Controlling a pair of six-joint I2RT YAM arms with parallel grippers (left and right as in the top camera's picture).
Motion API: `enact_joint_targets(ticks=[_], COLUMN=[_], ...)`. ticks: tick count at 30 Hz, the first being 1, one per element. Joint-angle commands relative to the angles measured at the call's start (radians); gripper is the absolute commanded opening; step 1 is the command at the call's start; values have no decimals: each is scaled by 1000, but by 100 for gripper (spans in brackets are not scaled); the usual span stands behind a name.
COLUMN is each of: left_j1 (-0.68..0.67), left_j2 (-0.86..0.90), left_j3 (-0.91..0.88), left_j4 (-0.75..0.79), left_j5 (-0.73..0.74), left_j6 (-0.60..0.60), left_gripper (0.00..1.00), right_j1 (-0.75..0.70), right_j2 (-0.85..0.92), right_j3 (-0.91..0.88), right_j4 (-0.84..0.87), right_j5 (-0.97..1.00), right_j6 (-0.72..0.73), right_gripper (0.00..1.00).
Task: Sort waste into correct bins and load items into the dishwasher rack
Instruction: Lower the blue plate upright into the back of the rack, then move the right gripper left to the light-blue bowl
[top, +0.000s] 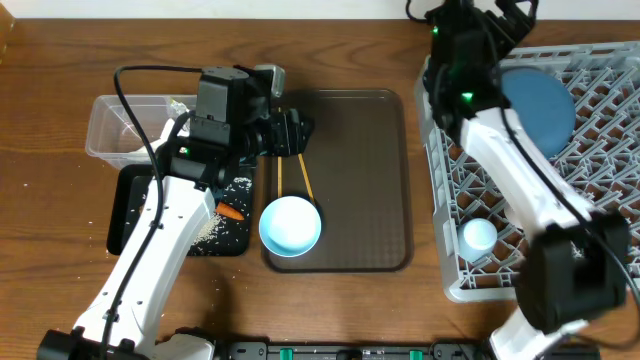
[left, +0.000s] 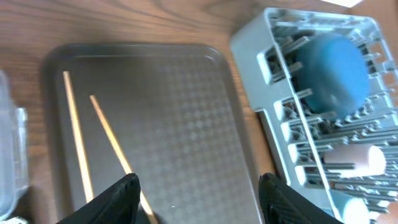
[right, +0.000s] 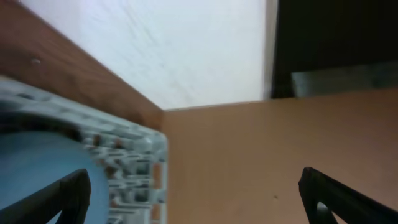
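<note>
Brown wood table (top: 60, 60) fills the overhead view. Behind it, the right wrist view shows a pale wall (right: 199, 50).

At the left sits a clear tub (top: 100, 130). Just below it is a black tray (top: 125, 210) holding an orange carrot (top: 232, 211) and scattered white rice (top: 205, 232).

In the middle lies a dark brown serving tray (top: 370, 180). Two thin wooden chopsticks (top: 303, 175) lie on it, spread in a narrow V. A bowl (top: 291, 225), pale blue-white inside, sits at its near left corner.

At the right is a grey rack (top: 600, 90). A round blue plate (top: 540, 105) stands among its pegs, with a blue cup (top: 478, 236) nearer the front and a pink cup (left: 364, 158) between them.

The left gripper (left: 199, 205) hovers over the serving tray by the chopsticks, jaws apart and empty. The right gripper (right: 199, 199) hangs at the rack's far corner beside the plate, jaws spread wide, holding nothing.
</note>
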Motion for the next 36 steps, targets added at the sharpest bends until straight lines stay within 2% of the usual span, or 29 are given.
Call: enact_joint_targets(ticks=[1, 4, 7, 8, 11, 12, 15, 18, 22, 30, 36], left_j1=[5, 2, -5, -9, -15, -15, -15, -15, -15, -14, -7], left_j2=[8, 8, 8, 8, 8, 8, 8, 8, 8, 8, 7], left_j3=[5, 5, 5, 5, 5, 5, 5, 5, 5, -21, -21], left_j4=[-17, -35, -61, -81, -151, -179, -276, -372, -444, -472, -451], left_j5=[-61, -61, -77, -109, -211, -236, -278, -296, -333, -349, -396], left_j6=[10, 10, 10, 9, 7, 5, 3, -2, -2, -2, -2], left_gripper=[62, 62, 62, 62, 62, 62, 62, 62, 62, 62, 62], right_j1=[-4, -53, -122, -150, -192, -200, -203, -173, -94, 43, 171], right_j2=[-111, -173, -199, -204, -207, -207, -200, -193, -186, -151, -48], right_j3=[6, 6, 6, 6, 6, 6, 6, 5, 4, -3, -3], right_j4=[-168, -339, -393, -414, -491, -523, -613, -674, -714, -724, -702], right_j5=[-265, -561, -816, -903, -1067, -1123, -1246, -1323, -1328, -1329, -1329], right_j6=[311, 518, 734, 854, 1038, 1061, 1062, 1004, 987, 1017, 1036], right_gripper=[99, 99, 95, 94, 93, 93, 93, 92, 89, 85, 85])
